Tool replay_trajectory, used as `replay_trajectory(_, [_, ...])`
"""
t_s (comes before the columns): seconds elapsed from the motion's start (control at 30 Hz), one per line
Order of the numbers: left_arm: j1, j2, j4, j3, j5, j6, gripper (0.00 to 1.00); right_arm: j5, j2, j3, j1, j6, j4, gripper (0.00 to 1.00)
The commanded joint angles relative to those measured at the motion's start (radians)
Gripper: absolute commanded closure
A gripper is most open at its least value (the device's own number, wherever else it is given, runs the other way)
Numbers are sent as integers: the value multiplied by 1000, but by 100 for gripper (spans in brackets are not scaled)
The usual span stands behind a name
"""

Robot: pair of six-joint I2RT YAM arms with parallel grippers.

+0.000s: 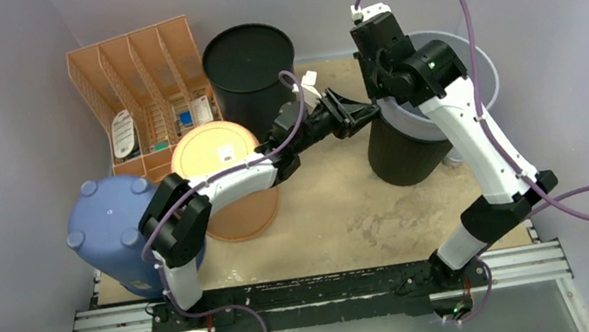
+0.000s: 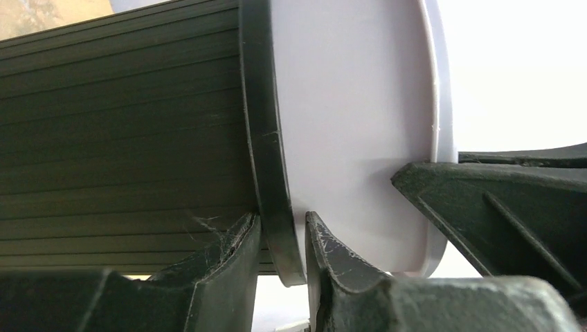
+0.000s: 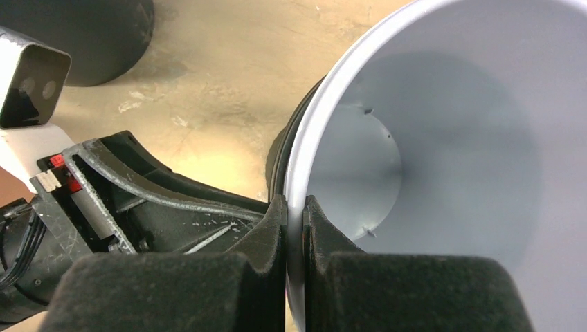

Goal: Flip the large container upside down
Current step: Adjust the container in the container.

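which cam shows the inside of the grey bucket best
Right wrist: it looks straight into the grey bucket, with the right gripper clamped on its rim. Top external shows only rim slivers behind the right arm; left wrist only its outer wall.

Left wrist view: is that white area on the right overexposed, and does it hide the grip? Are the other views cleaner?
Left wrist: the upper right is blown out white, but the left tool closing on the black rim reads sharp. Right wrist: no glare, and the right tool on the grey rim is clear. Top external: evenly lit.
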Motion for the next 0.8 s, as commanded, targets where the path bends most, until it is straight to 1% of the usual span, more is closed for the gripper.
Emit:
replay_trajectory(0.0, [-16,29,-25,69,23,-1,74,-8,-47,-1,17,-13,94,100])
replay_trajectory(0.07, [-17,33,-18,69,22,-11,77,-13,-51,-14,17,-15,103,100])
replay_trajectory(0.17, [-20,42,-23,78,26,-16,79,-22,-57,-24,18,-21,114,100])
replay_trajectory(0.2, [-21,45,-23,79,28,-18,78,-23,-57,-24,18,-20,117,100])
replay_trajectory(0.27, [-26,55,-20,88,40,-18,71,-30,-57,-24,18,-20,122,100])
replay_trajectory(0.33, [-30,62,-22,93,45,-19,69,-43,-61,-27,18,-21,132,100])
replay_trajectory(0.5, [-33,78,-4,100,46,-38,74,-57,-68,-31,18,-14,147,100])
replay_trajectory(0.53, [-34,82,-6,103,47,-38,76,-59,-69,-31,17,-14,148,100])
replay_trajectory(0.7, [-35,87,-51,114,49,-41,97,-75,-77,-25,20,-3,150,100])
replay_trajectory(0.73, [-35,88,-65,117,49,-41,100,-68,-77,-21,21,-2,146,100])
replay_trajectory(0.77, [-35,89,-84,122,48,-43,100,-58,-75,-10,21,-1,138,100])
